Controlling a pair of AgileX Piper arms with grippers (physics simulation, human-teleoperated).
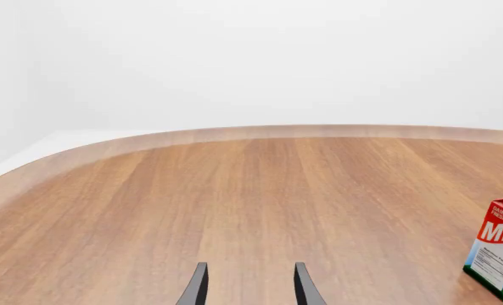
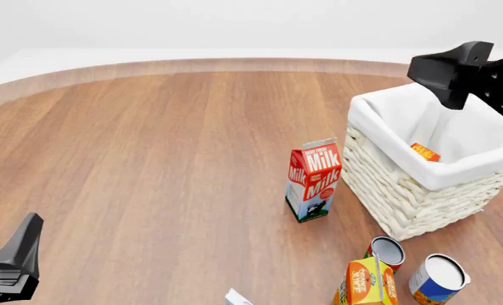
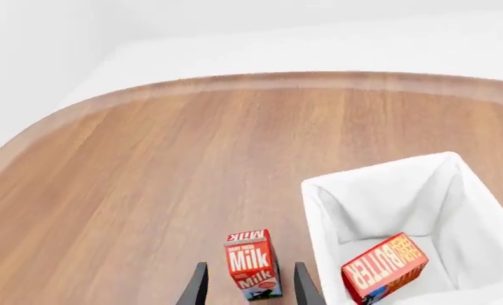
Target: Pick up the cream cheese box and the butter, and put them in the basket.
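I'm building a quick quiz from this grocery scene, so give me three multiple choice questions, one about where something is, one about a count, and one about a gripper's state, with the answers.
1. Where is the butter?
A. inside the basket
B. on the table beside the milk carton
C. held in the left gripper

2. How many tin cans stand near the orange juice carton?
A. one
B. two
C. four

3. How are the right gripper fingers?
A. shut on the milk carton
B. shut on the butter
C. apart, holding nothing

Answers: 1 A, the butter lies on the white lining; 2 B, two cans show in the front view; 3 C, the fingers stand spread high above the table.
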